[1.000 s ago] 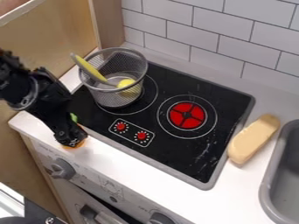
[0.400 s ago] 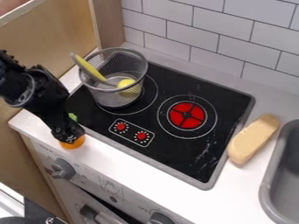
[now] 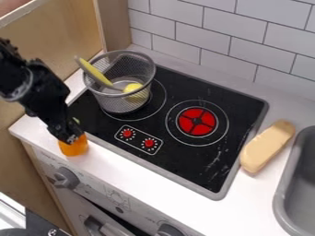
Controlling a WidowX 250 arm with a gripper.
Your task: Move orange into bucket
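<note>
1. The orange (image 3: pixel 75 148) is right at my hand (image 3: pixel 70 138), just below its lower end, which covers the top of it. It shows over the front strip of the counter (image 3: pixel 132 173); I can't tell whether it sits on it or hangs above.
2. I can't tell whether my hand is spread, pressed together or pinching the orange. It points down at a slant, with my arm (image 3: pixel 40 90) coming from the upper left of the camera view.
3. Close beside my hand, a bit of green (image 3: pixel 76 120) peeks out, mostly hidden; I can't tell what it is.
4. The stove (image 3: pixel 184 171) lies to the right of my hand, its two red knobs (image 3: pixel 148 143) on the near side and the red burner (image 3: pixel 196 121) farther along.
5. Up and to the right of my hand, the mesh bucket (image 3: pixel 125 104) stands upright on the other burner. A yellow ball (image 3: pixel 132 88) is inside, and a yellow stick (image 3: pixel 93 72) leans in it, its upper end poking past the rim.
6. Well apart from my hand, across the stove, the tan loaf (image 3: pixel 267 146) lies just beside the sink (image 3: pixel 280 201).
</note>
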